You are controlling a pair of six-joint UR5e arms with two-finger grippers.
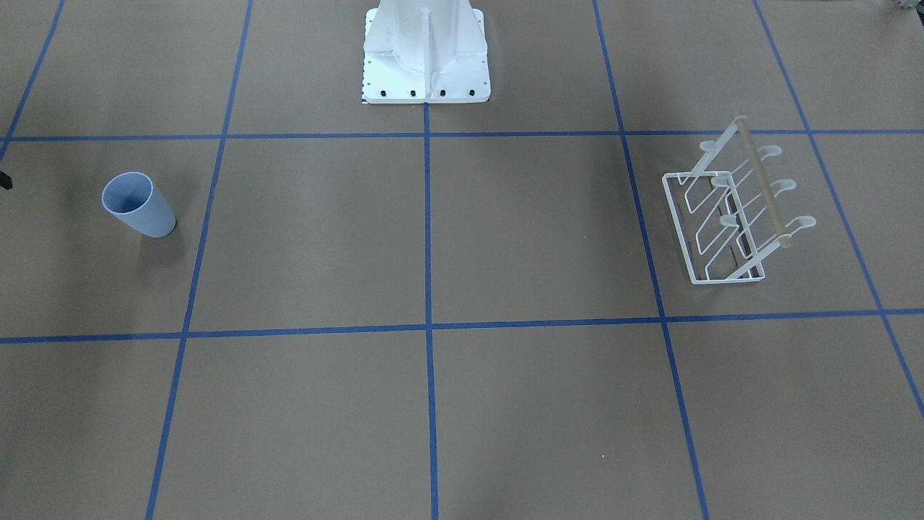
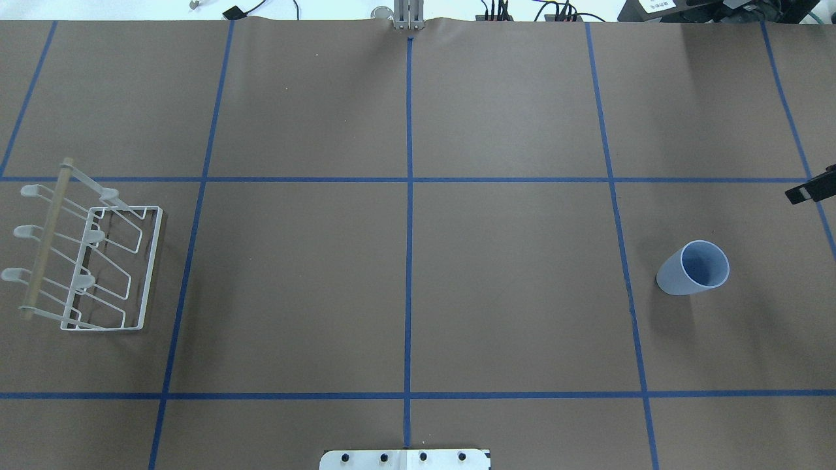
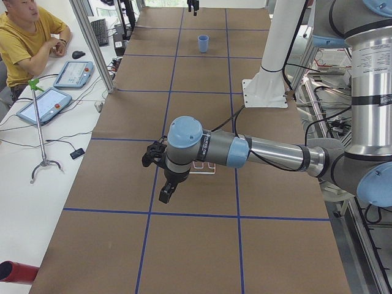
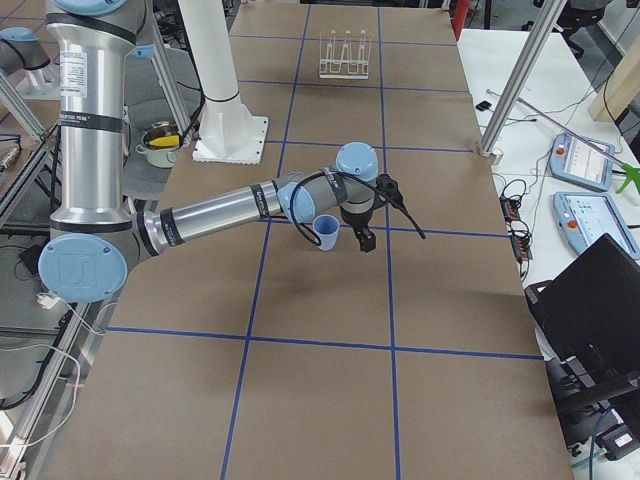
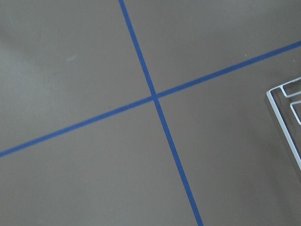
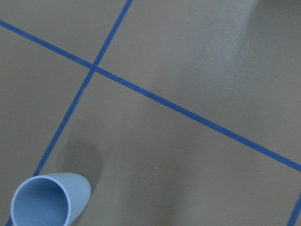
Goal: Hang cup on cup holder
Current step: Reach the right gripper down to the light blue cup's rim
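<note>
**Cup** [image 2: 693, 268] — pale blue and handleless. It stands upright on its narrow base, mouth open upward, on the robot's right side of the bench [image 2: 326, 294]. You see it alone there, touched by nothing. That pose leaves its wall free for a side grasp, which is judged the likely first step.

**Right pincer** [image 4: 366, 240] hangs near the cup, above the bench and clear of it. You cannot tell from these views whether its fingers are apart or together.

**Cup holder** [image 2: 85, 261] sits well apart, on the robot's left side. Its base lies flat and its slanted prongs [image 2: 26, 191] are bare — so the cup must cross the bench and, by judgement, be turned mouth-down onto a prong.

**Left pincer** [image 3: 166, 193] hovers near the holder, and its state likewise cannot be told.

No brand, label or legible writing appears on the cup, the holder or the bench.
</note>
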